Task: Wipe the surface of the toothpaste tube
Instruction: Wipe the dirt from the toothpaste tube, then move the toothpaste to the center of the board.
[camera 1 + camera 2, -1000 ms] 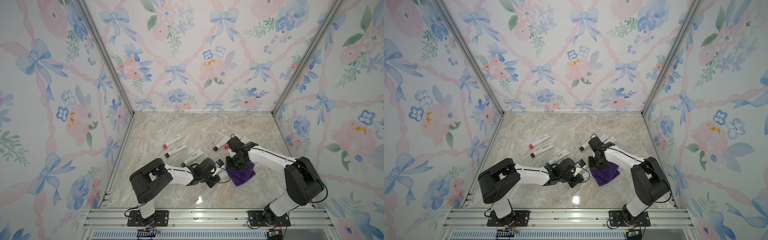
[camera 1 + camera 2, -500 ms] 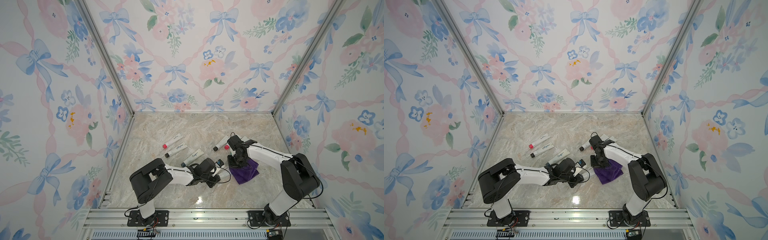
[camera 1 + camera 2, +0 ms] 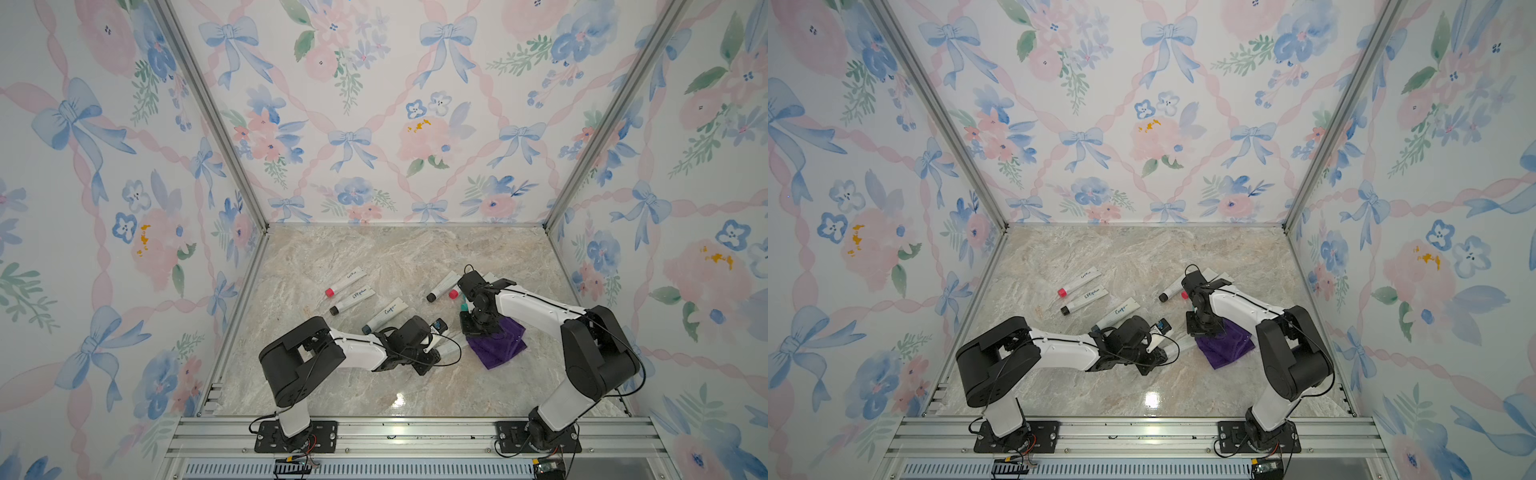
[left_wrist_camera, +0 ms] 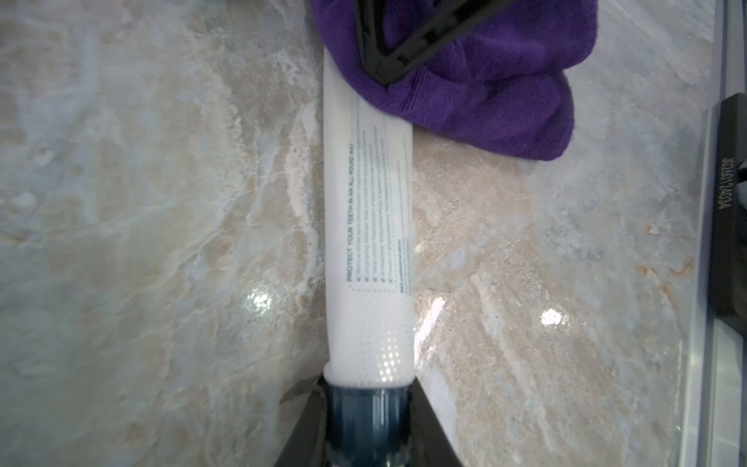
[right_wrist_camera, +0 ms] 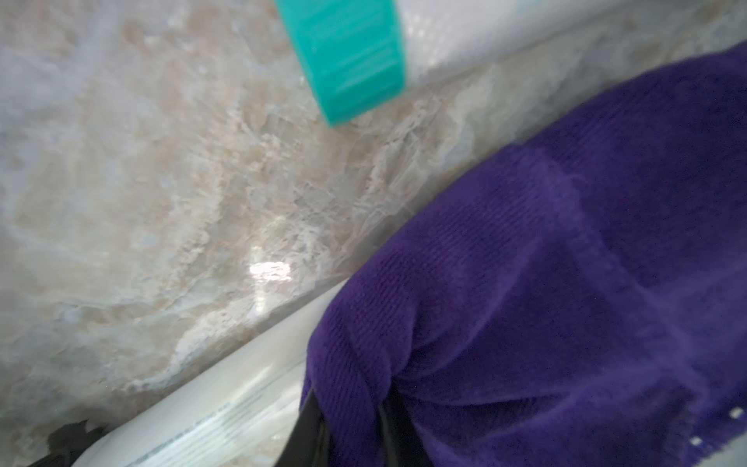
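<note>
Tube (image 4: 368, 226) points from my left gripper (image 4: 368, 428), pinching its cap, to my right gripper (image 5: 347, 440) pinching the cloth (image 4: 485, 93).

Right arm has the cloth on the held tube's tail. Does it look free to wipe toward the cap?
Likely yes: the toothpaste tube is bare between the purple cloth and the left claw, shut on its dark cap.

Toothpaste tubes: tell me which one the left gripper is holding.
The white tube with the dark blue cap, clamped at its cap by the left gripper, its far end under the purple cloth. The other tubes lie loose.
</note>
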Controlling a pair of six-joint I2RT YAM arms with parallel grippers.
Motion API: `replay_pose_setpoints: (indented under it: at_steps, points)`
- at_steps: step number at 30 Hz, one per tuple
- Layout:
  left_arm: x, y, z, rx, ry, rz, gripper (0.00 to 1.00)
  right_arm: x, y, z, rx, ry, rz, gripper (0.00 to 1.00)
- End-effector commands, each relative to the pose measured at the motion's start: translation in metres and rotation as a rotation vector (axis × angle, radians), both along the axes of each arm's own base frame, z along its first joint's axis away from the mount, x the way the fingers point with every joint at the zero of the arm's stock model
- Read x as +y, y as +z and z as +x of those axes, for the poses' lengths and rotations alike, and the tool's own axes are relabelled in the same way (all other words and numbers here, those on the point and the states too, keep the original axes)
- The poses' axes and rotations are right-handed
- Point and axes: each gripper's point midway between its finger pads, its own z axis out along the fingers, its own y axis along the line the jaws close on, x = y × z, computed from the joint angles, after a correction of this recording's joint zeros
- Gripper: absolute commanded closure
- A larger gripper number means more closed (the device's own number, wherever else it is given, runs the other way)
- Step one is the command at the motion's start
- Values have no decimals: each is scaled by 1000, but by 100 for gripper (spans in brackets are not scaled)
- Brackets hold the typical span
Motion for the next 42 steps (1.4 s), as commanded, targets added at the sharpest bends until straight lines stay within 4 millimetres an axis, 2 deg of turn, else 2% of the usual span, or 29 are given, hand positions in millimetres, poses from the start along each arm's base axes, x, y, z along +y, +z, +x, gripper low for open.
replay_pose_setpoints:
  at_steps: [1,3,6,10,16,20,23,29,35,42]
  points:
    - [18,-21,-4,21,15,82,76,40,14,-18,18,32,165,80]
    - [19,-20,-4,20,16,82,76,47,15,-19,16,38,190,80]
    - [19,-19,-3,15,20,81,76,31,7,-15,22,14,131,81]
    - [17,-15,-2,14,24,70,76,-4,4,-9,-2,-62,46,81]
    - [6,-8,7,6,24,49,76,-68,23,-2,-93,-211,-49,81]
    - [-5,-4,19,-7,34,39,76,-90,35,-4,-148,-286,-40,80]
    - [-20,-7,27,0,27,34,75,-92,38,-8,-162,-299,-25,80]
    - [-51,-14,52,-4,43,38,75,-76,35,-17,-163,-262,-4,80]
    - [-82,-22,72,13,62,21,74,-65,38,-18,-172,-228,-1,80]
    - [-102,-33,91,21,111,14,74,-60,40,-19,-179,-214,2,80]
